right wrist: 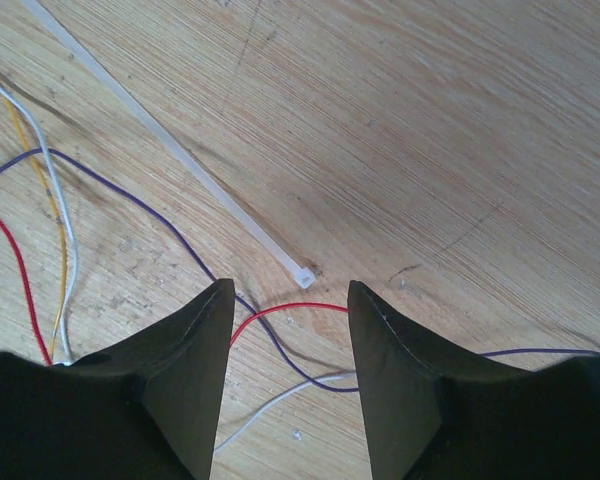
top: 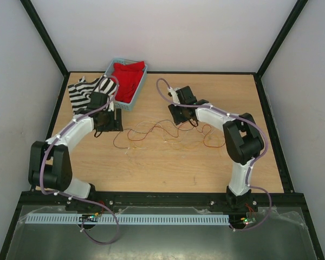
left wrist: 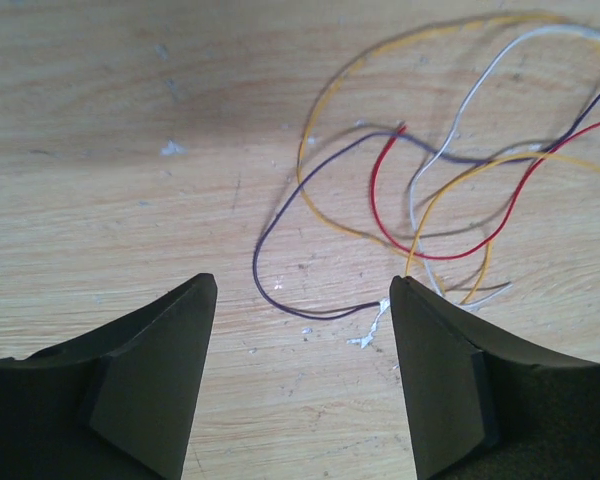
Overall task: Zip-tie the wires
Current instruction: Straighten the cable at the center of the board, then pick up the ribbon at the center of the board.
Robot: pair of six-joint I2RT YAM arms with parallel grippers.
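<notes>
Top external view: the wires sprawl loose on the table between the arms, unbundled; the zip tie lies flat, unthreaded. Left tool and right tool stand apart, empty.

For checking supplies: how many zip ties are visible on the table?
1. The zip tie lies on the table, its head just ahead of the right tool; others may be hidden.

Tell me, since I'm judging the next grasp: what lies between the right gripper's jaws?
Right wrist view: red, purple and white strands of the wires cross between the jaws of the right gripper; the zip tie ends just past their tips.
</notes>
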